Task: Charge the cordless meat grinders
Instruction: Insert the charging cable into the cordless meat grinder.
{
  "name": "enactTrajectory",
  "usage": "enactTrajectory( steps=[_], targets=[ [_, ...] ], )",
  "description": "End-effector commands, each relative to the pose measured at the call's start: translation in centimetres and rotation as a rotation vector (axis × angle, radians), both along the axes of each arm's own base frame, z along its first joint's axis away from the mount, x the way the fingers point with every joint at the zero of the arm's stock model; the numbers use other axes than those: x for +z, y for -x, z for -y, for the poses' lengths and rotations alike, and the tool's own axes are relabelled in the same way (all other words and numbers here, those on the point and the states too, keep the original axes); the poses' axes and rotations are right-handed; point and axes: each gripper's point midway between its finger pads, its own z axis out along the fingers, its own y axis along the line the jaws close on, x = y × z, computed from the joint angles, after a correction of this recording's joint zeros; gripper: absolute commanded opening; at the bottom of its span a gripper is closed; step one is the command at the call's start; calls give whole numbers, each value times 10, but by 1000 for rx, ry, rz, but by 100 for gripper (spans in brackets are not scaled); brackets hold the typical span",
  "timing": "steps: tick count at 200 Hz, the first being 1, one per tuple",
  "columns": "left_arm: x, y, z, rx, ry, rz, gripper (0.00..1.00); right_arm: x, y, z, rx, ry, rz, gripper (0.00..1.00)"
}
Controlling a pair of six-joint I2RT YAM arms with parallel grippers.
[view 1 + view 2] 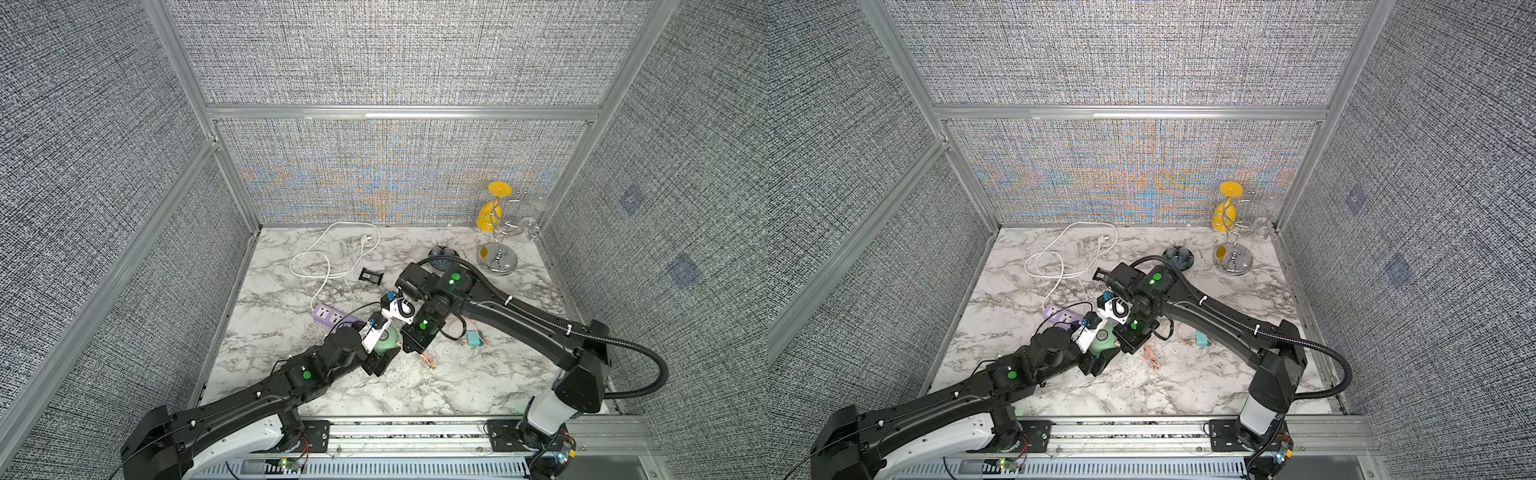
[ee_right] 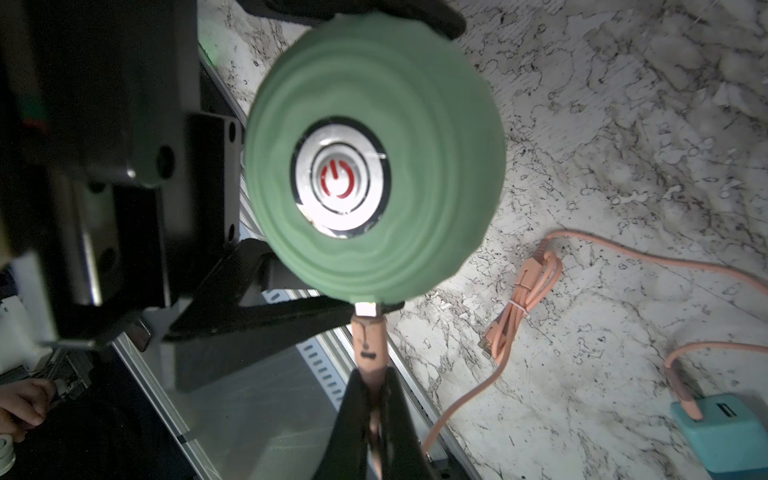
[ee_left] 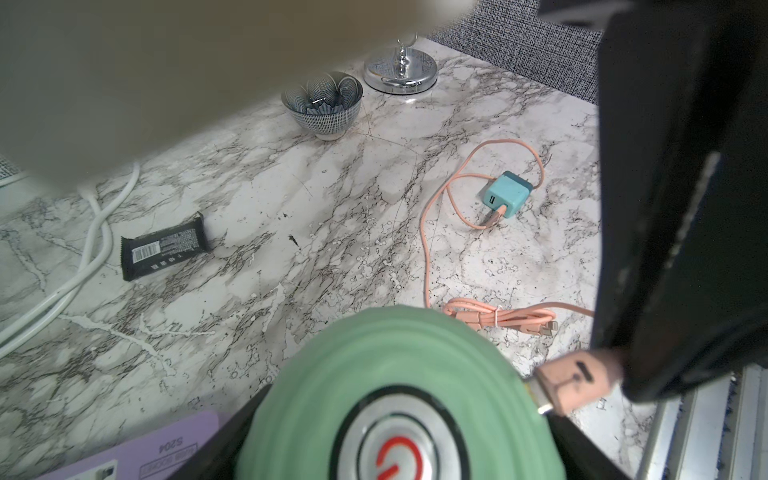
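Observation:
The mint-green meat grinder (image 1: 387, 336) (image 1: 1103, 338) has a silver button with a red power sign on top (image 2: 338, 176). My left gripper (image 1: 384, 347) is shut on its sides, and the dome (image 3: 395, 365) fills the space between the black jaws. My right gripper (image 2: 376, 399) (image 1: 409, 347) is shut on the pink cable plug (image 2: 370, 340) (image 3: 577, 380). The plug's metal tip touches the grinder's lower edge; whether it sits in a port I cannot tell. The pink cable runs to a teal adapter (image 1: 473, 338) (image 3: 505, 195) lying on the marble table.
A purple power strip (image 1: 332, 318) (image 3: 145, 453) lies just left of the grinder, its white cord (image 1: 328, 257) coiled behind. A tied pink cable bundle (image 2: 528, 299), a black packet (image 1: 371, 275), a patterned bowl (image 1: 442, 253) and a chrome glass rack (image 1: 496, 257) stand around.

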Motion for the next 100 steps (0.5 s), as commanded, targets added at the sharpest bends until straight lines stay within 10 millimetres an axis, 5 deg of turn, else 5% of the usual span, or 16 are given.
enactTrajectory(
  steps=[1, 100],
  targets=[
    [20, 8, 16, -85, 77, 20, 53, 5, -13, -22, 16, -98, 41, 0],
    [22, 10, 21, -109, 81, 12, 51, 0, -23, -35, -5, -141, 13, 0]
  ],
)
